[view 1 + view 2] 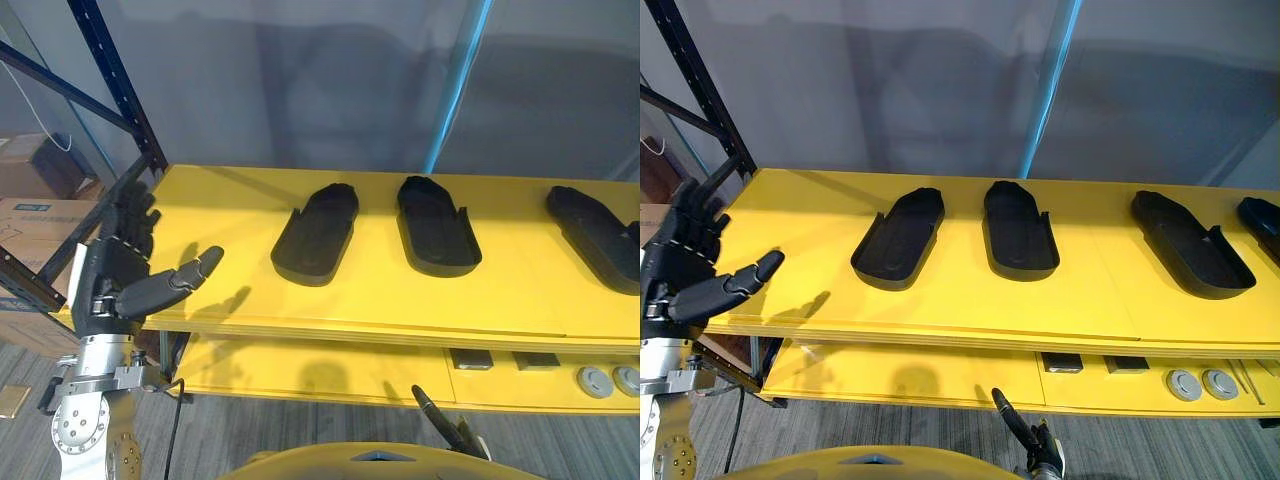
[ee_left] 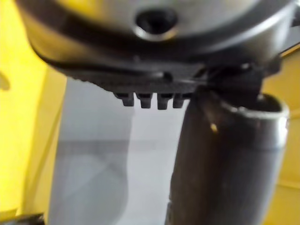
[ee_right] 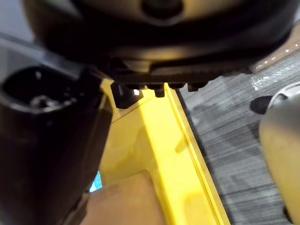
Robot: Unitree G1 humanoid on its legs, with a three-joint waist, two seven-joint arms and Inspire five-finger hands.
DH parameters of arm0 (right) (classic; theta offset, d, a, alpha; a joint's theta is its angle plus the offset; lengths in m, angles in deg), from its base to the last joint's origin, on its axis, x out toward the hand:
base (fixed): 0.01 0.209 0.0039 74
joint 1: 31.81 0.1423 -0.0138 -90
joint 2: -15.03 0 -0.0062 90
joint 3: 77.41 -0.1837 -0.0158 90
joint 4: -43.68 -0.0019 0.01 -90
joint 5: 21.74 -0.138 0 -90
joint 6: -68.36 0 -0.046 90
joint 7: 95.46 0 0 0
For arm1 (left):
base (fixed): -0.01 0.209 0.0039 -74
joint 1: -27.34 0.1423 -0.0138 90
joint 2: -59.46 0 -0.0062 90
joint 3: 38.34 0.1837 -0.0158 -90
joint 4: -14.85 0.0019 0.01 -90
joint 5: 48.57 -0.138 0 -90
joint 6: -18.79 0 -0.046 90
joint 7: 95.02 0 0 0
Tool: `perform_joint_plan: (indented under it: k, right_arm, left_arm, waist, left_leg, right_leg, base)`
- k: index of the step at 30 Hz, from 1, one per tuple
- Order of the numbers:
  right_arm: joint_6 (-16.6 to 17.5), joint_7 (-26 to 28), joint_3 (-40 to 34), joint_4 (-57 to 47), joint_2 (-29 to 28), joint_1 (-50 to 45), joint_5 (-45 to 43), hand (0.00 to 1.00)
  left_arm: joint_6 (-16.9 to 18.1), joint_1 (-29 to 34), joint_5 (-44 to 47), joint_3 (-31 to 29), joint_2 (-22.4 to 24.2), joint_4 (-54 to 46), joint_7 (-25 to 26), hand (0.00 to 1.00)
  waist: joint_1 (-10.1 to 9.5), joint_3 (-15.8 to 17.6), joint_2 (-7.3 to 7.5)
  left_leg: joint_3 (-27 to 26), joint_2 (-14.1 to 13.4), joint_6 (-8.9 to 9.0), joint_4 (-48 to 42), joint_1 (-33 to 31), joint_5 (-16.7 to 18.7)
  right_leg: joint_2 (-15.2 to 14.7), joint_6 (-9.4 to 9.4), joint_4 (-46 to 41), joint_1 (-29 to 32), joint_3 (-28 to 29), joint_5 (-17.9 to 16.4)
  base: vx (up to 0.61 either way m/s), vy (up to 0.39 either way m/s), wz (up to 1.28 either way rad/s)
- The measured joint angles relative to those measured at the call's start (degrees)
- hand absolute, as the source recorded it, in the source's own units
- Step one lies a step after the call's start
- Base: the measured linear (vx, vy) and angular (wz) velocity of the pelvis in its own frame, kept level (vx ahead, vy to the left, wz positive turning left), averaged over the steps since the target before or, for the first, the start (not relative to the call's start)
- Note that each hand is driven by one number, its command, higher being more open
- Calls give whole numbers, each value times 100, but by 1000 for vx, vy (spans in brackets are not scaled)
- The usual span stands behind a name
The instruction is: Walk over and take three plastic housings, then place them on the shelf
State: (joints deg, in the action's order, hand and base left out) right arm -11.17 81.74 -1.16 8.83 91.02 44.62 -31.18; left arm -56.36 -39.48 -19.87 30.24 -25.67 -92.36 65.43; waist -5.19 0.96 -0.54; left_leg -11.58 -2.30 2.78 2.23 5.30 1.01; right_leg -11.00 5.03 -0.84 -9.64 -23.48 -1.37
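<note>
Yellow shelf (image 1: 970, 300), left housing (image 1: 898, 238), middle housing (image 1: 1020, 228), right housing (image 1: 1190, 255), far-right housing (image 1: 1265, 215), all lying apart

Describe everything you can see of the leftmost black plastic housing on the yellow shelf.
The leftmost plastic housing is a matt black, elongated, shallow shell, rounded at both ends, with a raised rim and a small step in each long side. It lies hollow side up, flat on the yellow shelf board, its far end angled toward the next housing. Only the board touches it; the left hand is apart, to its left.
</note>
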Motion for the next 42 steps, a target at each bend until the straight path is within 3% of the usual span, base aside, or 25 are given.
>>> perform_joint_plan:
  k: [6,12,18,26,34,42]
  right_arm:
    - [-81,133,-165,133,132,173,-1,100]
    - [-228,250,-167,133,224,420,-1,100]
    - [-249,264,-263,142,240,497,-3,100]
    - [-263,279,-346,219,270,555,-2,100]
    - [-263,273,-366,250,262,553,-1,100]
    - [-276,236,-349,247,244,502,8,100]
  left_arm:
    - [-794,6,782,340,-83,568,-1334,100]
    - [-1261,122,1150,581,-273,1273,-1861,100]
    - [-1332,208,1172,708,-548,1493,-2188,100]
    - [-1367,176,1192,758,-551,1492,-2269,100]
    - [-1346,-26,1644,765,-625,1492,-2746,100]
    - [-1360,-139,1640,1020,-760,1492,-2882,100]
  waist:
    - [-91,112,-155]
    - [-90,206,-145]
    - [-104,316,-30]
    - [-81,416,-77]
    - [-77,424,-66]
    - [84,448,-25]
  left_leg:
    - [195,78,-77,249,13,-266]
    - [259,80,-81,281,18,-342]
    - [262,99,-90,285,16,-355]
    - [242,118,-95,287,7,-358]
    - [90,83,-54,287,63,-321]
    - [-161,17,-7,289,193,-251]
  right_leg:
    - [-38,49,-2,1,-182,-78]
    - [-33,65,-5,0,-276,-91]
    - [-47,66,2,23,-278,-93]
    - [-53,112,82,11,-276,-62]
    - [-14,163,165,-31,-135,-18]
    - [34,161,200,-28,76,-5]
  base:
    - [-18,-13,17]
    - [-7,-2,4]
    - [-6,-1,0]
    - [0,0,0]
    - [26,3,-8]
    - [6,3,-16]
